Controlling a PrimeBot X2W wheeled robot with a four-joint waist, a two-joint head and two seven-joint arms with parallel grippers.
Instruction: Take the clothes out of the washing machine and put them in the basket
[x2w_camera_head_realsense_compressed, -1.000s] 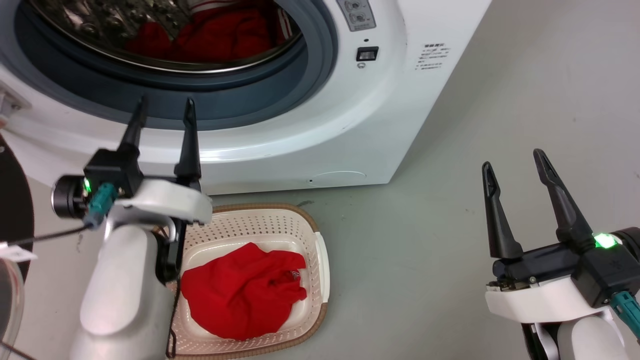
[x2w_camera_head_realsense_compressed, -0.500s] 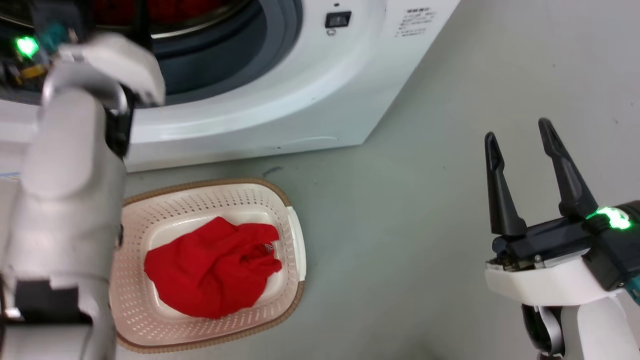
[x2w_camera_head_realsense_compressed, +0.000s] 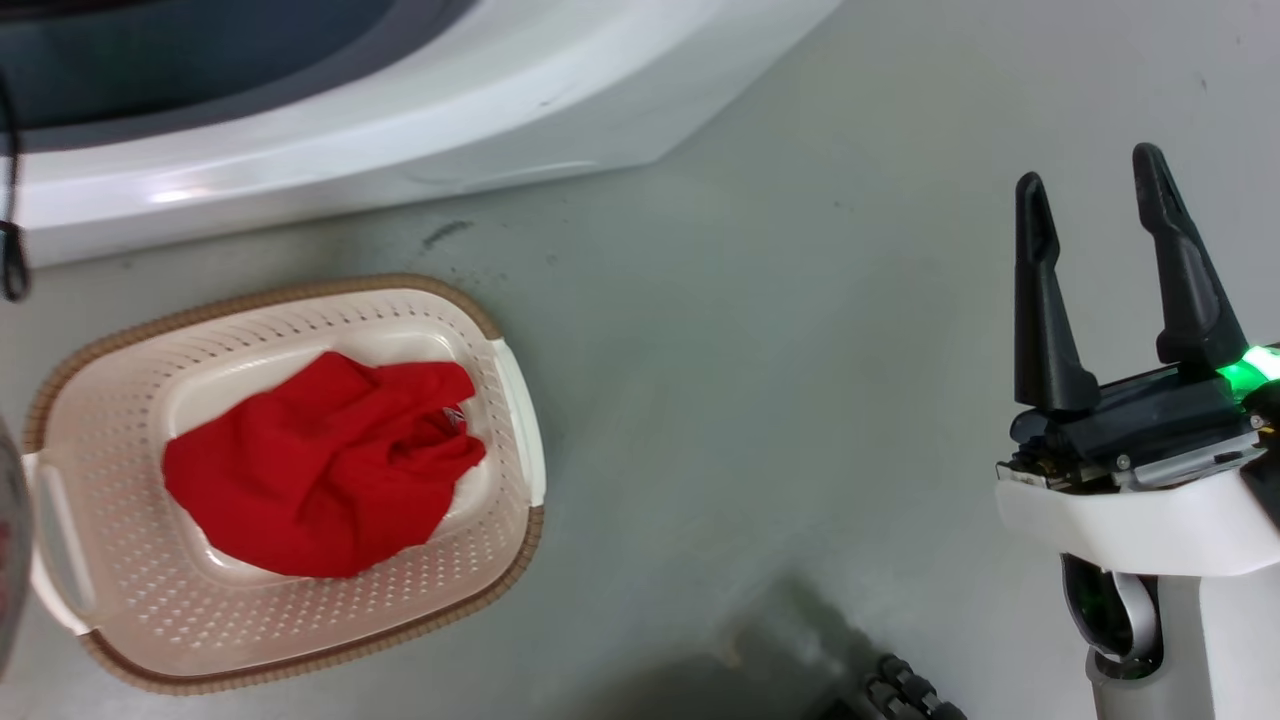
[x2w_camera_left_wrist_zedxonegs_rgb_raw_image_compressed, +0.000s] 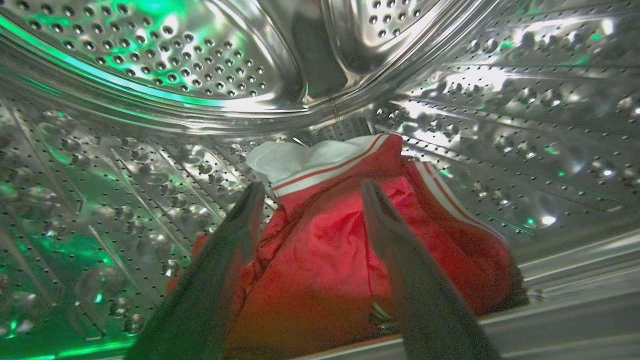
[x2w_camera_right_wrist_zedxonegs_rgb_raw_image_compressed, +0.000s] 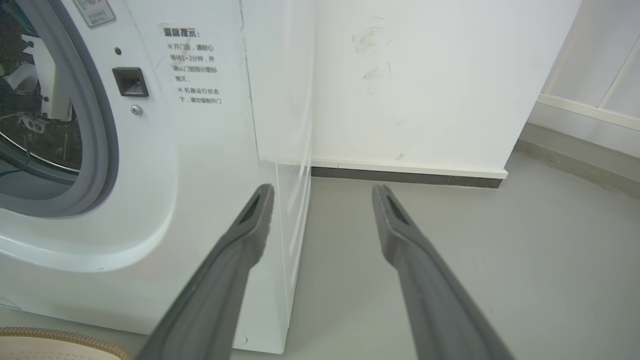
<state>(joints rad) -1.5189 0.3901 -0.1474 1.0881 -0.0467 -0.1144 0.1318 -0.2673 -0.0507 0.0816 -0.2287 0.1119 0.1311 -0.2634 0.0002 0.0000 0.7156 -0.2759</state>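
We see a smooth, matt grey floor carrying one small dark scuff. In the right wrist view we note a plain white wall with faint smudges, edged below by a white-and-dark-grey skirting strip. Lighting is soft and even.

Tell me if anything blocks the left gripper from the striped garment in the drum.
Nothing visible does. In the left wrist view the left gripper is open inside the steel drum, its fingers framing the striped red garment, with no other object between them. Whether they touch it yet is unclear.
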